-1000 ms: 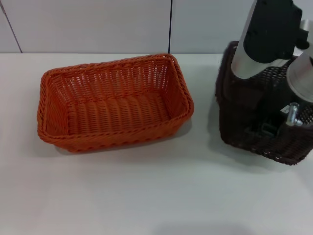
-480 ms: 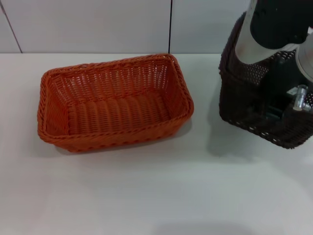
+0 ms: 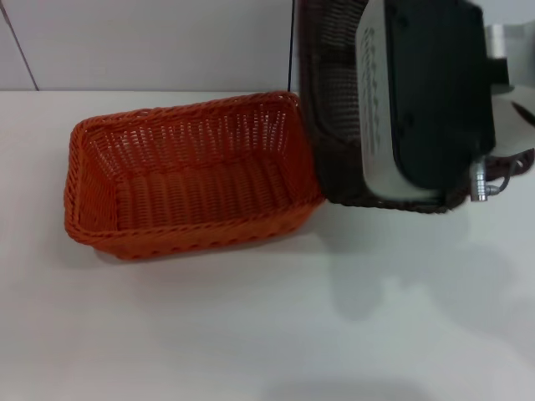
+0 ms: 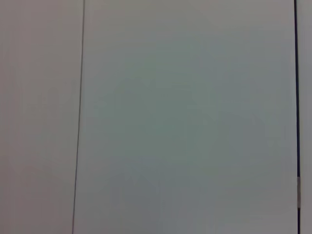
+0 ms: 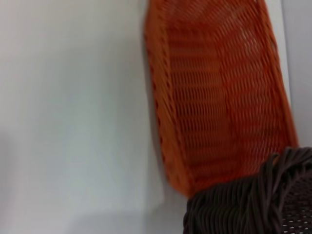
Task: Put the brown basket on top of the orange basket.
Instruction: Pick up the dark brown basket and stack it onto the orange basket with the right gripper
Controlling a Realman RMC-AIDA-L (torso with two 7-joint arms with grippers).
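Note:
The orange basket (image 3: 192,180) stands on the white table, left of centre in the head view. The brown basket (image 3: 333,109) hangs in the air at the upper right, tilted, with its lower edge over the orange basket's right end. My right arm's wrist housing (image 3: 426,100) covers most of it and hides my right gripper, which holds the basket up. In the right wrist view the brown basket's braided rim (image 5: 248,204) sits close in front, with the orange basket (image 5: 219,87) beyond it. My left gripper is out of view.
The white table (image 3: 251,317) spreads in front of and to the right of the orange basket. A white panelled wall (image 3: 150,42) with a dark seam runs along the table's far edge. The left wrist view shows only a pale panel (image 4: 185,117).
My right arm has lifted the brown basket off the table and carried it left, from the right side of the table to over the orange basket's right end. The orange basket has not moved.

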